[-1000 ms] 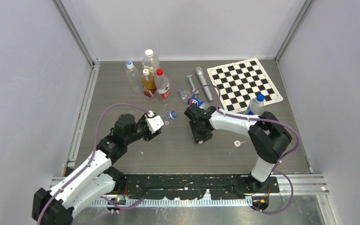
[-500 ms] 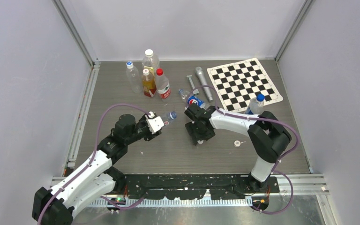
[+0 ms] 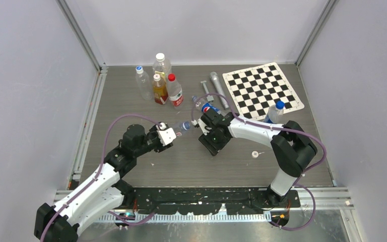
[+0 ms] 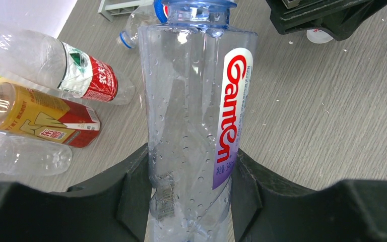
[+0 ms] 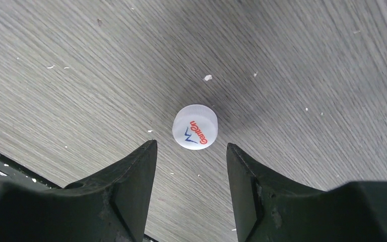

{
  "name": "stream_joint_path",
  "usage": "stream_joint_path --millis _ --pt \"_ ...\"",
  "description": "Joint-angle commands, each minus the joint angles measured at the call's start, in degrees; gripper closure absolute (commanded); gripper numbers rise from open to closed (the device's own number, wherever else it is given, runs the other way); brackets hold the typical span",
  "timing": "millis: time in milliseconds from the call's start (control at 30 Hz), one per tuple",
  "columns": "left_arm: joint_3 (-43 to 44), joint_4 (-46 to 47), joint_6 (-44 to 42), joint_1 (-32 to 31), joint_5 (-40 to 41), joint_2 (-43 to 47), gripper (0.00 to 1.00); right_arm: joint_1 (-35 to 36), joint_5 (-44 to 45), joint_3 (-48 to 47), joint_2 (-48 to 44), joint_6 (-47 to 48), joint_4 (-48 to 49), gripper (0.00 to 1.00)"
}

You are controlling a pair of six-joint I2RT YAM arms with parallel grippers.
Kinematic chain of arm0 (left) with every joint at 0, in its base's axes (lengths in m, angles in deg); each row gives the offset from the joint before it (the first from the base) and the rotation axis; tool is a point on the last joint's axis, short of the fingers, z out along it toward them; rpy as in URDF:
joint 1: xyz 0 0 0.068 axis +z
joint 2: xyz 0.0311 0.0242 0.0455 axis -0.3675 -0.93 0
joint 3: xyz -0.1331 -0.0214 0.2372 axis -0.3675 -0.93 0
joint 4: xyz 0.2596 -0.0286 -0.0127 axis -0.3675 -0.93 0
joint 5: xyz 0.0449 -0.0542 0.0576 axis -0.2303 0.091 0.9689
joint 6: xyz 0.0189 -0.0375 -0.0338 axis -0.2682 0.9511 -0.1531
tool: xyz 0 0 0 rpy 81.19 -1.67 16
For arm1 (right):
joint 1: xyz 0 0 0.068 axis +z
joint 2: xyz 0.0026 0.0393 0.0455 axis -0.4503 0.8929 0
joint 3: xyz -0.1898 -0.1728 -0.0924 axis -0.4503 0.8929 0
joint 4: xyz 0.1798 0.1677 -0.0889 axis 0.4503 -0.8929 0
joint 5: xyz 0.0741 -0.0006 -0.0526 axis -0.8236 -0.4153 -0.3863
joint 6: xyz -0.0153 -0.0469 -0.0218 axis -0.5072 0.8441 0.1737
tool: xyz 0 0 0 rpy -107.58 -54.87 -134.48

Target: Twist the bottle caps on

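Observation:
My left gripper [image 4: 190, 151] is shut on a clear, uncapped Ganten bottle [image 4: 186, 91] [image 3: 181, 126], held tilted above the table with its open neck toward the right arm. My right gripper [image 5: 191, 151] hangs open over the table with nothing between its fingers. A white cap [image 5: 195, 127] lies flat on the wood just beyond its fingertips. A second white cap [image 3: 255, 154] lies near the right arm. A Pepsi-labelled bottle [image 3: 206, 107] lies on its side behind the right gripper [image 3: 210, 139]. A blue-capped bottle [image 3: 273, 115] stands at the right.
At the back left stand an amber-liquid bottle [image 3: 158, 89], a red-capped bottle [image 3: 174, 92] and two clear bottles [image 3: 142, 81]. A checkerboard [image 3: 262, 89], a grey cylinder [image 3: 219, 89] and a bolt [image 3: 206, 89] lie at the back right.
The right gripper's jaws have spread wider, and its wrist has turned. The left gripper keeps its hold on the bottle and has not moved.

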Motion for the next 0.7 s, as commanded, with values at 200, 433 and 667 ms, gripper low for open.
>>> stream_joint_path --millis 200,433,667 --pt "-0.2 3.2 -1.0 -0.2 -2.6 0.9 1.0 -0.2 -3.9 -2.2 0.2 11.1 -0.5 0.46" --pt "-0.1 3.1 -1.0 -0.2 -2.7 0.7 1.0 -0.2 -3.7 -2.7 1.6 12.5 -0.2 0.48" --pt "-0.1 3.0 -1.0 -0.2 -2.8 0.7 1.0 -0.2 -3.6 -2.7 2.3 12.4 0.9 0.52"
